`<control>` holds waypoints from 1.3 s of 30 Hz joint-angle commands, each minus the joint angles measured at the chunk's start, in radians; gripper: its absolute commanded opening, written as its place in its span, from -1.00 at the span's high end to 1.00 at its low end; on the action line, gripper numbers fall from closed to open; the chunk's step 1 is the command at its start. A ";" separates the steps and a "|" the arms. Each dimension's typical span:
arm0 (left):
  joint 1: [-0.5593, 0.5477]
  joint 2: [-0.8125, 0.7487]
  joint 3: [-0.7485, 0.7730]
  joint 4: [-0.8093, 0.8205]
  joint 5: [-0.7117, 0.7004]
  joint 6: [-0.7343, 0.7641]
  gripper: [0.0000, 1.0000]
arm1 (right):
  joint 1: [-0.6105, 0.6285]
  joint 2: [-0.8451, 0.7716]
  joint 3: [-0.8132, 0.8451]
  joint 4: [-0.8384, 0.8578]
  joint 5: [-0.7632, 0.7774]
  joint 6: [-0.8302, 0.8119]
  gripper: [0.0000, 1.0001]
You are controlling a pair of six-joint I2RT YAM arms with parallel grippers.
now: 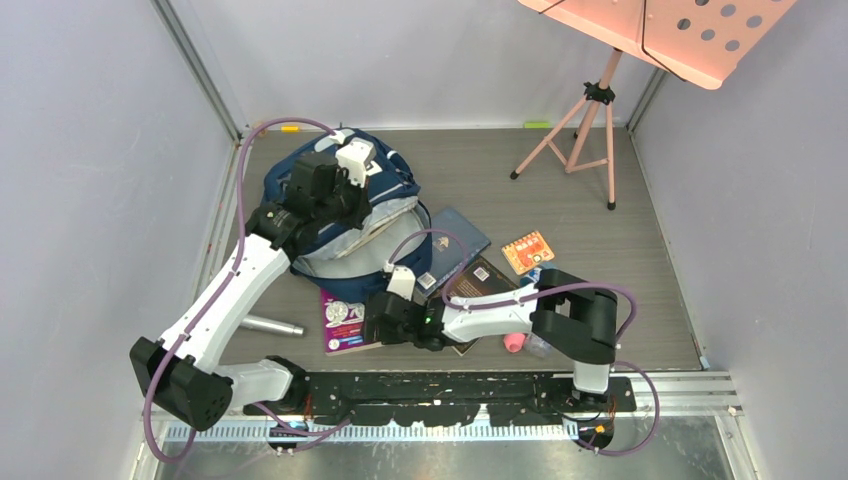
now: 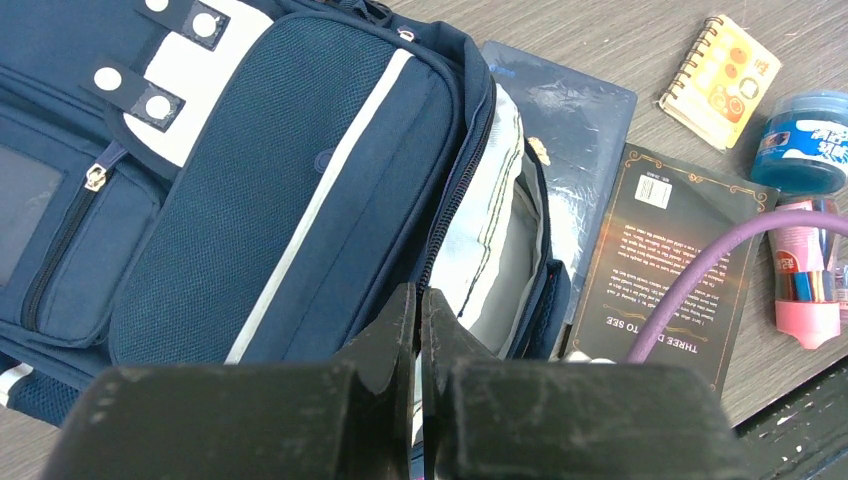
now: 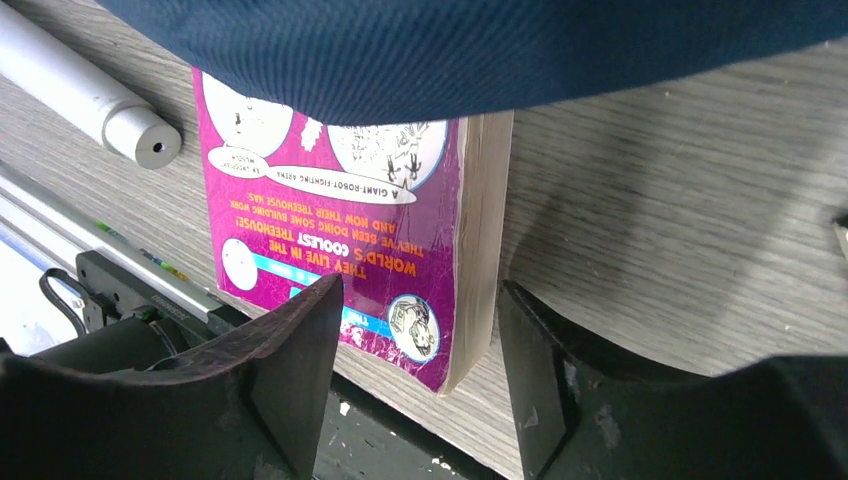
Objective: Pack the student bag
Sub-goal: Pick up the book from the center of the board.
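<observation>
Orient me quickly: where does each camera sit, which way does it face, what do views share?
Top external: above and behind the robot, looking down at the table; left arm at the student bag, right arm by the magenta book.
Left wrist: over the bag's open mouth, looking past its shut fingers; black book beside.
Right wrist: low over the table, open fingers either side of the magenta book's corner.
Shared: the bag shows in all three.

Tabletop [image 1: 620,260], far left: student bag [image 2: 250,200], my left gripper [image 2: 420,300] above it.
Before the bag: paperback [image 3: 340,230], far end under the bag's edge, my right gripper [image 3: 418,300] astride its near corner.
Left of paperback: cylinder [image 3: 80,95].
Right of bag: notebook [image 2: 575,130], hardback [image 2: 665,250], spiral notepad [image 2: 722,80].
Far right: music stand [image 1: 590,120].
</observation>
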 commanded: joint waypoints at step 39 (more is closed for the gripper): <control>0.004 -0.256 -0.290 -0.059 0.088 -0.396 -0.50 | -0.018 -0.646 -0.269 -0.189 -0.148 -0.079 0.99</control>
